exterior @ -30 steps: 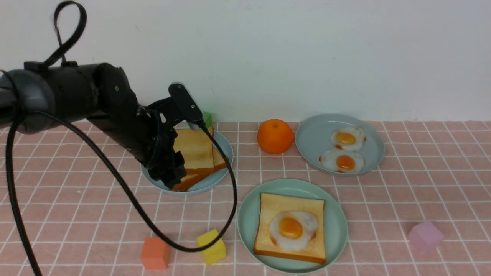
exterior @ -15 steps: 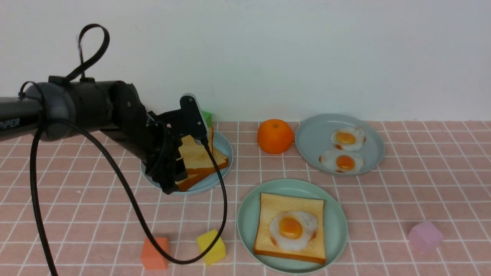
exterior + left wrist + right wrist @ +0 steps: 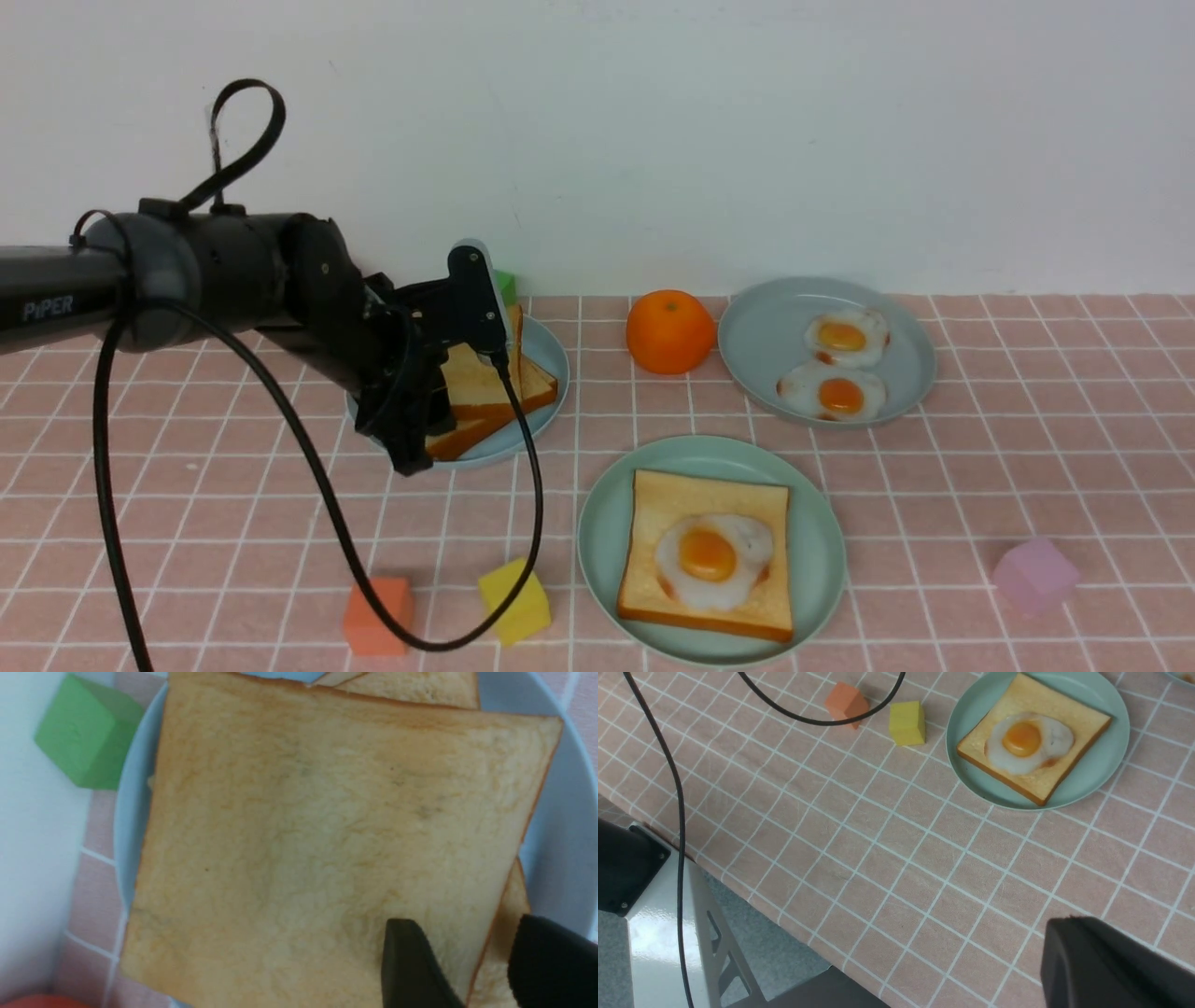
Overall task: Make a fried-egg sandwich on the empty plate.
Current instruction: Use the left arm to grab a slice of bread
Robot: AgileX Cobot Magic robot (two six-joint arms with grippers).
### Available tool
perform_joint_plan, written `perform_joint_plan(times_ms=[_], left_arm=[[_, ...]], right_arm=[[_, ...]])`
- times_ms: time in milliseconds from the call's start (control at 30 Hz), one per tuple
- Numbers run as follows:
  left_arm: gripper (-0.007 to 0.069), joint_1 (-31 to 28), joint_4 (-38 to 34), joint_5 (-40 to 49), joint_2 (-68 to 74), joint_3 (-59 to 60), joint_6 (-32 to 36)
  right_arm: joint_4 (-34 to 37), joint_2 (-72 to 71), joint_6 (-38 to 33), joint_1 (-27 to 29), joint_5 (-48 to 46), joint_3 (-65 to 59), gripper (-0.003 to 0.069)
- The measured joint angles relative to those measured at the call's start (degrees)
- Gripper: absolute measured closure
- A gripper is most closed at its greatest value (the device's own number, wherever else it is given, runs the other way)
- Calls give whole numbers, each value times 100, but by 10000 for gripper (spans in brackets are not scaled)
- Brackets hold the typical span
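**Front view.** Base toast slice [image 3: 658,509] lies flat on the mint-green plate [image 3: 597,541], near the middle of the cloth. The fried egg [image 3: 714,557] sits on it, yolk up and uncovered. The left gripper [image 3: 415,439] is down at the near-left edge of the toast stack on the pale-blue plate [image 3: 546,355], behind and left of the mint-green plate. The top stack slice [image 3: 481,378] rests tilted on the slices beneath.

Against 1.0 s ago:
- The left arm has dropped lower and swung right.
- Its wrist camera now sits closer over the stack.
- The black cable [image 3: 317,495] loop has shifted lower.
- The gripper tip has barely moved.
- The tangerine [image 3: 669,331], the grey-blue plate [image 3: 766,345] with two spare eggs, and the cubes are unchanged.

**Left wrist view.** The top stack slice [image 3: 317,835] fills most of the picture, tan face toward the camera. One dark finger [image 3: 411,966] of the left gripper [image 3: 467,926] overlaps that face, and the other stands beyond the crust edge. The fingers are parted, with the crust edge and a strip of the slice below showing in the gap. Contact cannot be told. A green cube [image 3: 86,749] sits just beside the rim of the pale-blue plate [image 3: 556,812].

**Right wrist view.** The mint-green plate [image 3: 1111,742] carries the base toast slice [image 3: 1045,700] and the fried egg [image 3: 1027,742]. A yellow cube [image 3: 907,723] is near the plate, with an orange cube [image 3: 846,703] just beyond it. The black cable [image 3: 677,788] crosses the cloth. Only a dark part of the right gripper [image 3: 1115,961] shows, so I cannot tell whether its fingers are parted or closed.
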State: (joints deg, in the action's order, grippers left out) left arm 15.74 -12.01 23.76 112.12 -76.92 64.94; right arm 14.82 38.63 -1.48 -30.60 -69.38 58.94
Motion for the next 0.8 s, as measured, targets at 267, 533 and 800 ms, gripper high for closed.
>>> perform_joint_plan(times_ms=[267,533,800], left_arm=[[349,0,46,-44,0,0,13],[448,0,81,-69,82,-24,23],[556,0,169,-81,92,-30,23]], right_arm=[[82,0,0,0,12,0,648],[153,0,0,0,12,0,648],[302,0,5,0,17,0,648]])
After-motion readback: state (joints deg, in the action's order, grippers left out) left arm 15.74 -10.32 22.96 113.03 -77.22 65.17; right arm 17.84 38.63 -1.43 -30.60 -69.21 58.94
